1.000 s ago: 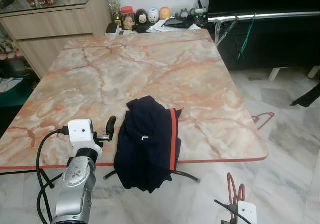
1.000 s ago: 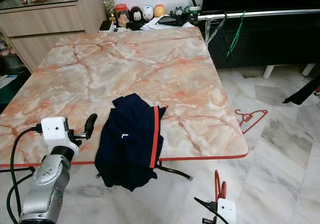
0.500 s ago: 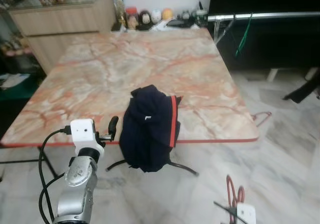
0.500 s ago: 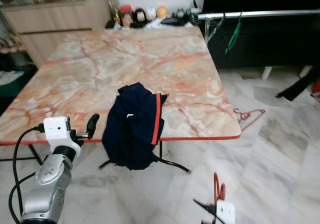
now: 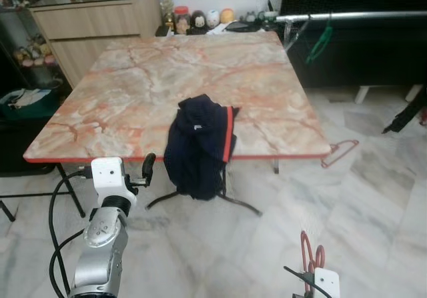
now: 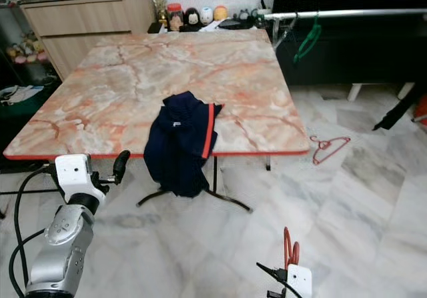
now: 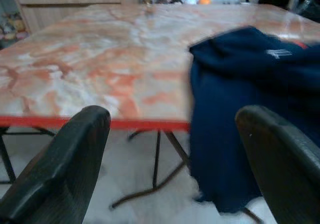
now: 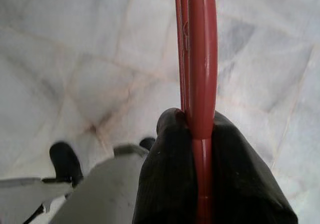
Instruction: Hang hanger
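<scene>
A square counter (image 5: 147, 78) with a pink-orange marbled top and a red edge stood on thin dark legs over a pale marble floor (image 5: 373, 198). A navy garment with a red stripe (image 5: 200, 145) lay on the counter, draped over its near edge. Small jars and figurines (image 5: 200, 19) sat beyond the garment along the counter's far edge. A red hanger (image 5: 340, 153) lay on the floor just beside the counter's near right corner.

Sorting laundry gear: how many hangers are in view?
4: a red hanger clamped in the right gripper, a red hanger on the floor beside the table, a green hanger and a grey hanger on the rail.
</scene>
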{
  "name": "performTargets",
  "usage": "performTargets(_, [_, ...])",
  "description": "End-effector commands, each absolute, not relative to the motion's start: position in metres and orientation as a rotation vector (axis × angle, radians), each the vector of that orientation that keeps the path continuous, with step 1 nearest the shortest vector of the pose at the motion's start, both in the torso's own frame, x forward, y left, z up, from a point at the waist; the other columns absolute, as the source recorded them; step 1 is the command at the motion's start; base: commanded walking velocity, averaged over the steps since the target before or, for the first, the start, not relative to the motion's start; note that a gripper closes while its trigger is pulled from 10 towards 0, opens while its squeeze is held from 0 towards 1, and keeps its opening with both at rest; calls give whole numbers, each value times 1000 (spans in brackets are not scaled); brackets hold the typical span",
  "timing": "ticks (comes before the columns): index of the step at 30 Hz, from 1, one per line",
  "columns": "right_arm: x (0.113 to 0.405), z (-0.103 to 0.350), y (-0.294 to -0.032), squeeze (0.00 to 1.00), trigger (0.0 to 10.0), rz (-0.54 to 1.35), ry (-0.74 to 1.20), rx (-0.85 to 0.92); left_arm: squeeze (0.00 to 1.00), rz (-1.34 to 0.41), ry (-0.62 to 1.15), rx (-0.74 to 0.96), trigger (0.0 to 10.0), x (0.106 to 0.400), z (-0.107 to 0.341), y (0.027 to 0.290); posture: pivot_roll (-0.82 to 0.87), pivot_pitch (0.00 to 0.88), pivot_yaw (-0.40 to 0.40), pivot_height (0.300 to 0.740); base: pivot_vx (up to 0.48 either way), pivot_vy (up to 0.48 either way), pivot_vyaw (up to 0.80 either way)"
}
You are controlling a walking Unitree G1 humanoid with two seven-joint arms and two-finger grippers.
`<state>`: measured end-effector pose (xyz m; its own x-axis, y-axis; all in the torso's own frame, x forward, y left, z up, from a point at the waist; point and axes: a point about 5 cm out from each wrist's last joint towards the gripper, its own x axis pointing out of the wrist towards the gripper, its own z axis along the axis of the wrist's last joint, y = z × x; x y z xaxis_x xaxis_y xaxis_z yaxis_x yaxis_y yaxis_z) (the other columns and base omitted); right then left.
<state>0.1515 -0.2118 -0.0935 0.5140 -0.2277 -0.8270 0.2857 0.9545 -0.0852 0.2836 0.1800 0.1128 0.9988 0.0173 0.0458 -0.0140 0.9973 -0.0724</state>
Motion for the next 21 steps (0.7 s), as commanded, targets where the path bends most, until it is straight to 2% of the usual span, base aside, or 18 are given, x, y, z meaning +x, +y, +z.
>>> performTargets(1, [154, -93, -210, 0, 10000, -312, 977, 76, 0, 29, -45, -63, 10000, 283, 113, 186, -159, 0, 62, 740, -307, 0, 0])
performTargets(6, [154, -93, -210, 0, 10000, -312, 977, 76, 0, 25, -29, -52, 10000, 283, 109, 188, -159, 0, 61, 740, -281, 0, 0])
performTargets(11, [154, -93, -210, 0, 10000, -313, 976, 75, 0, 17, 59, 10, 10000, 282, 90, 195, -159, 0, 61, 740, 0, 0, 0])
performTargets(21, [155, -92, -210, 0, 10000, -316, 974, 75, 0, -40, 301, 33, 10000, 273, 35, 207, -151, 0, 59, 740, 0, 0, 0])
